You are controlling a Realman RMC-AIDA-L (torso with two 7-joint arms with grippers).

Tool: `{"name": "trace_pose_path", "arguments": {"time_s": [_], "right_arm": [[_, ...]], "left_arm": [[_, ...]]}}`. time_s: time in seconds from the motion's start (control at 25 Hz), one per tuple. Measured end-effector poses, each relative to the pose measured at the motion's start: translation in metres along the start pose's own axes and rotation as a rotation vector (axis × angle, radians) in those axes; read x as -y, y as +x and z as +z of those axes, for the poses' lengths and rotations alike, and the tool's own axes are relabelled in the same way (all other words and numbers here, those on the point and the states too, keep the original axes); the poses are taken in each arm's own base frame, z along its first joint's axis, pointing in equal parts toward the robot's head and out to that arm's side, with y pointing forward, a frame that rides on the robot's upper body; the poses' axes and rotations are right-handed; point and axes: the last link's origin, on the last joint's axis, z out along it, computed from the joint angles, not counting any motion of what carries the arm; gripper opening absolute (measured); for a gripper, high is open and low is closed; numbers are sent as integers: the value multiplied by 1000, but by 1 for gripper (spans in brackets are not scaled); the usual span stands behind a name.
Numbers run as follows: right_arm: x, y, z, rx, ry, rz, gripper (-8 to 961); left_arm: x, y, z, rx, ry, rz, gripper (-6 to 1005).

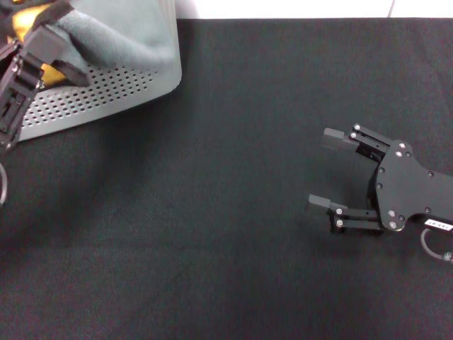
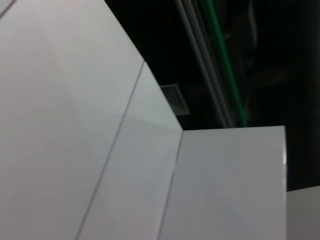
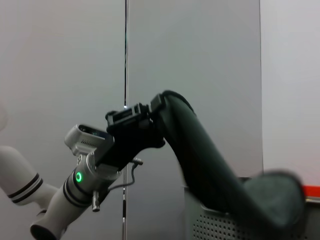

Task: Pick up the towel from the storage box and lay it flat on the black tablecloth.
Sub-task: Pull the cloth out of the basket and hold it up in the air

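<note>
Lifting out of the storage box [image 1: 106,95], the towel [image 1: 124,35] hangs clenched in the left gripper [image 1: 49,60], one end raised above the box, the rest trailing down over the box rim. Its long axis runs from gripper down to box. The right gripper [image 1: 331,172] waits released, well apart from the box, over the black tablecloth [image 1: 226,269], which looks broad and bare beside the box for laying flat.

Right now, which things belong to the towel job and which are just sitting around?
In the job:
- towel, pinched by the left gripper
- storage box
- black tablecloth

Not in use:
- right gripper, open, idle over the tablecloth
</note>
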Motion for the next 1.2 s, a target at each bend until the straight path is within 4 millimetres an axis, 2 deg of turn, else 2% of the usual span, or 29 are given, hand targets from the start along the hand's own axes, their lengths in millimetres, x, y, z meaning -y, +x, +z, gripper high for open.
{"name": "trace_pose_path", "arguments": {"time_s": [0.24,0.6,1.2], "right_arm": [[0,0,0,-1,0,1,890],[0,-1,0,5,0,-2,890],[3,-4,0,15,-5,-41,889]], "left_arm": [[-8,6,15,-4,-122,-75,13],[-1,11,20,23,-138,-171,14],[2,-3,34,233,-235,-312,14]]}}
